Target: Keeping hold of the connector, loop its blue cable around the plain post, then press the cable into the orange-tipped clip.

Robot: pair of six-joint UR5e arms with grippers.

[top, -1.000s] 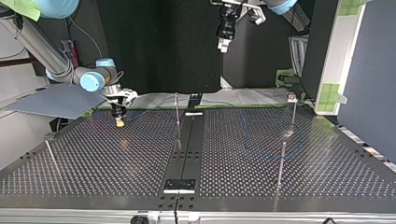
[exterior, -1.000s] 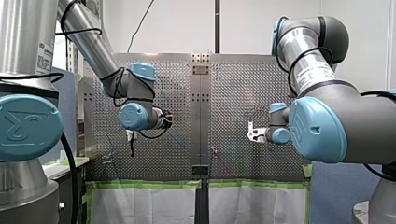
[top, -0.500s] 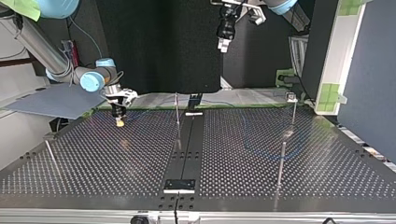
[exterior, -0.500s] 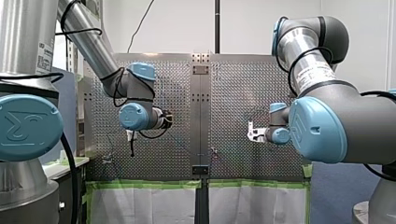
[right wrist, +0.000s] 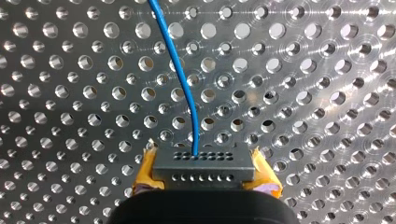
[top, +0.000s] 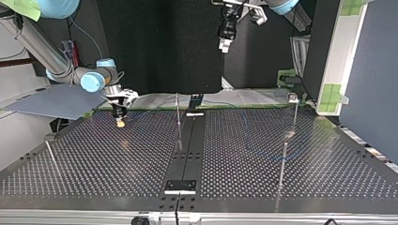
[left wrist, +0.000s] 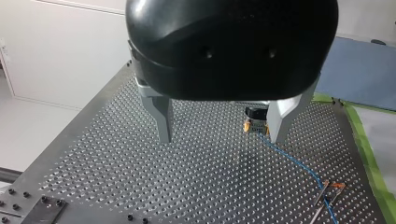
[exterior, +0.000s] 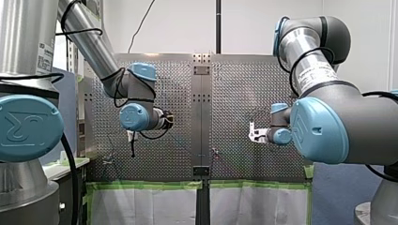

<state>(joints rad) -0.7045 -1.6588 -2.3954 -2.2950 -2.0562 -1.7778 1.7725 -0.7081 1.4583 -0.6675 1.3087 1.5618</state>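
In the right wrist view my right gripper (right wrist: 204,181) is shut on a grey connector (right wrist: 204,164), held between yellow pads (right wrist: 144,179). A blue cable (right wrist: 180,70) leaves the connector and runs over the perforated plate. In the top view this gripper (top: 120,121) hangs low over the table at the far left. My left gripper (left wrist: 222,136) stands open and empty, high above the table (top: 225,43). Beyond its metal fingers (left wrist: 161,116) I see the connector (left wrist: 254,125), with the cable (left wrist: 294,161) leading to a plain post (left wrist: 320,199) and an orange-tipped clip (left wrist: 339,186).
Thin upright posts stand on the perforated table: one near the middle (top: 178,115), two at the top view's right (top: 282,164) (top: 295,110), one at its left (top: 51,157). A black strip (top: 187,150) runs down the table's centre. Green tape lines the far edge.
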